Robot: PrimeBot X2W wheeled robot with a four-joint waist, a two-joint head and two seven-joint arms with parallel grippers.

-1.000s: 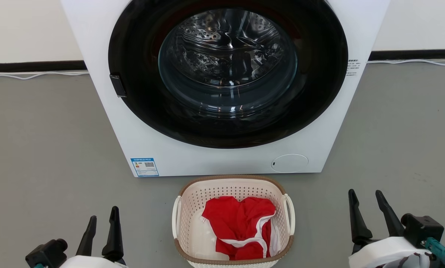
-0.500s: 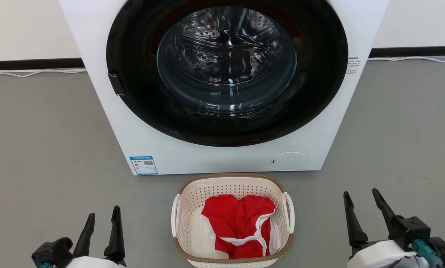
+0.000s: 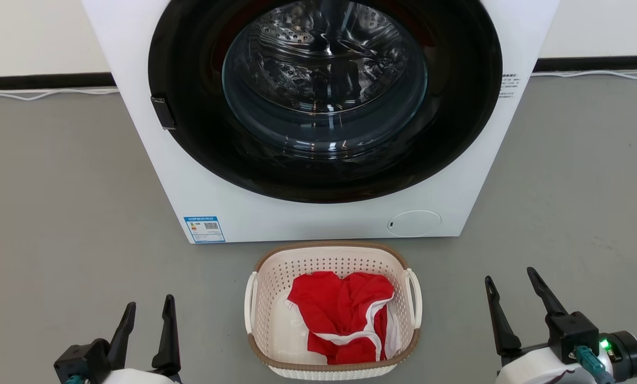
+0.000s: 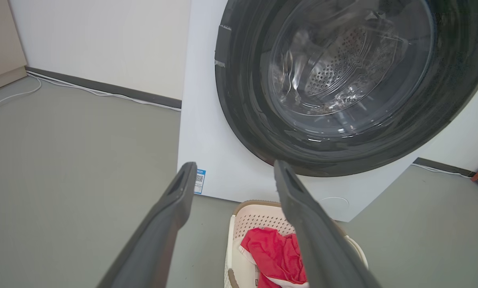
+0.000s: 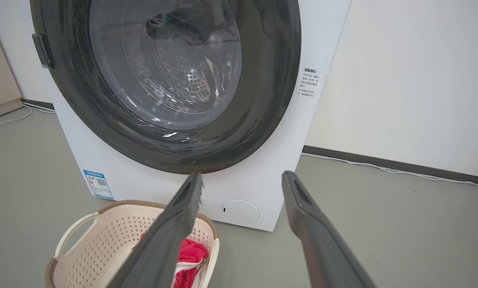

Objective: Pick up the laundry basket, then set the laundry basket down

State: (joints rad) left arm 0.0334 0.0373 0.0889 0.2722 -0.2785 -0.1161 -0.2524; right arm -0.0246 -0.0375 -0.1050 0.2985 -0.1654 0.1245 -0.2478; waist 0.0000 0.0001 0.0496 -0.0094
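The laundry basket (image 3: 329, 262) stands upright on the grey floor (image 3: 57, 224), directly in front of the washing machine (image 3: 318, 221). It is close to the lower edge of the machine's white front and below its round dark door (image 3: 457, 133). A red garment with white trim (image 3: 345, 309) lies crumpled inside the basket. The two white loop handles at the basket's sides are both free.

The left gripper (image 3: 150, 301) is out in front of the machine's lower left corner, a little outside it. It is farther from the machine than the basket's far rim and well apart from the basket. Its two dark fingers (image 4: 163, 228) are spread wide and point toward the machine. They pinch nothing and touch nothing.

The right gripper (image 3: 510, 274) is out in front of the machine's lower right corner, also a little outside it and well apart from the basket. Its fingers (image 5: 323, 236) are likewise spread to a wide gap and aimed at the machine's lower front, with nothing held between them. A small green light (image 3: 605, 344) glows on its wrist.
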